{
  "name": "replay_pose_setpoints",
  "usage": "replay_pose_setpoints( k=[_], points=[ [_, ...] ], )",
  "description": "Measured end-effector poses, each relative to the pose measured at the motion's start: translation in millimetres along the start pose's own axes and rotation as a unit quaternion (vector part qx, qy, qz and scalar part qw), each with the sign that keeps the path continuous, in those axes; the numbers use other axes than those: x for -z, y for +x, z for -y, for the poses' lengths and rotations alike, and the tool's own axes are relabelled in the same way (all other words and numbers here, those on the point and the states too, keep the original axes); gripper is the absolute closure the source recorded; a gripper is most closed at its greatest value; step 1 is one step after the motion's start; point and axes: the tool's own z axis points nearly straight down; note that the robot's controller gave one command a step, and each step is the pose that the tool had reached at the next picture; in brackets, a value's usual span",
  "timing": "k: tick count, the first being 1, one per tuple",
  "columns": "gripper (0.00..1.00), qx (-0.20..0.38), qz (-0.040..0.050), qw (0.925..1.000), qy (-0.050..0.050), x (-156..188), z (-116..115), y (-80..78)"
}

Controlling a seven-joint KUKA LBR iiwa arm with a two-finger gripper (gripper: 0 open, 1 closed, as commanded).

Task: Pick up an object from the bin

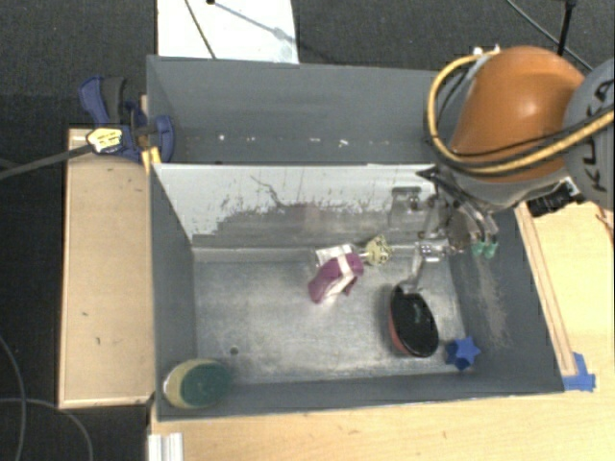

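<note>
Black oval [413, 323] with a red edge along its left side lies on the floor of the bin [259, 329], toward the right wall and close to the front rim, and it is the loose thing nearest the gripper [429, 251]. The gripper hangs just behind it — toward the back wall and a touch to the right — low in the bin, under the arm's orange cover [514, 104]. Whether it is open or closed cannot be told, and nothing can be seen held in it; whether it touches the oval's back end cannot be made out either. The oval's long axis runs roughly from back to front, its front end leaning slightly toward the right wall, so the gripper stands off one end of it rather than over its middle. Judged from that, a pick would call for a short shift toward the front rim to come over the middle, with the closing set across the narrow width, left to right. A small blue piece [463, 353] sits just beside the oval's front end, near the right front corner, and could get nudged. A purple and white piece [334, 275] and a small yellowish bit [377, 251] lie to the left, nearer the floor's middle and apart from the oval; a round green-topped thing [197, 384] is well apart in the left front corner.
</note>
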Motion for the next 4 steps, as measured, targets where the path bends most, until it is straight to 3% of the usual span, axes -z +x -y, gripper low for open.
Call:
replay_pose_setpoints(
  k=[1,2,3,4],
  points=[
    [0.00,0.002,-0.0057,1.0000,0.000,-140,40,27.1],
    [0.00,-0.026,-0.0031,0.9996,0.001,-174,97,38.5],
    [1.00,-0.024,-0.0018,0.9997,0.000,-173,94,37.2],
    [1.00,-0.028,0.0031,0.9996,0.000,-34,76,26.5]
  ],
)
